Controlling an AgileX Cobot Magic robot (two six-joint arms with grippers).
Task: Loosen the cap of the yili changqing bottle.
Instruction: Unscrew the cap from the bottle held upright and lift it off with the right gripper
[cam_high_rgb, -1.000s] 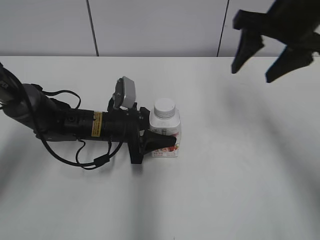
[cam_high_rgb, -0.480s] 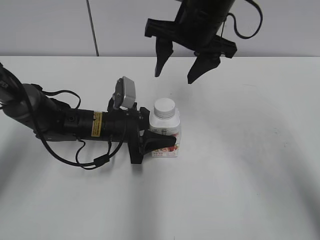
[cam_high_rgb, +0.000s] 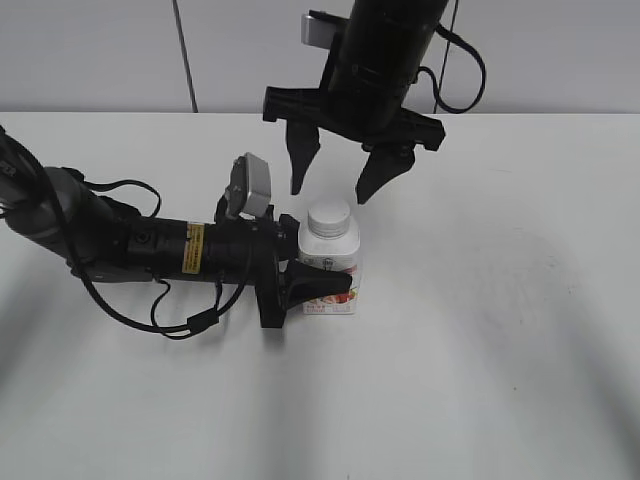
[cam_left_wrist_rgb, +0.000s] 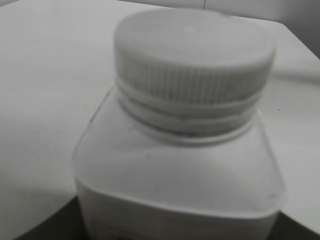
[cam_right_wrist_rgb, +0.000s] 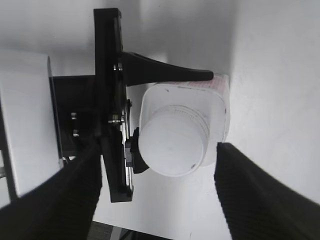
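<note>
Exterior view: the yili changqing bottle (cam_high_rgb: 331, 264) stands mid-table, clasped at its body by the left gripper (cam_high_rgb: 312, 283) from nine o'clock; the right gripper (cam_high_rgb: 340, 185) hangs spread at twelve o'clock above the cap (cam_high_rgb: 329, 214). Left wrist view: cap (cam_left_wrist_rgb: 192, 60) seated, untouched. Right wrist view: fingers (cam_right_wrist_rgb: 260, 205) straddle the cap (cam_right_wrist_rgb: 173, 147); descending and clamping likely comes next.

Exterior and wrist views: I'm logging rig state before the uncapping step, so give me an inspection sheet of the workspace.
Surface: white table, bare where visible.
Job's things: yili changqing bottle upright; cap on.
Clutter: nothing seen.
Grippers: left gripper clamps the bottle's body from the side; right gripper open, hanging above the cap, not touching.
Cables: black cable loops on the table under the left arm; another runs along the right arm.
Surroundings: pale panelled wall behind.
</note>
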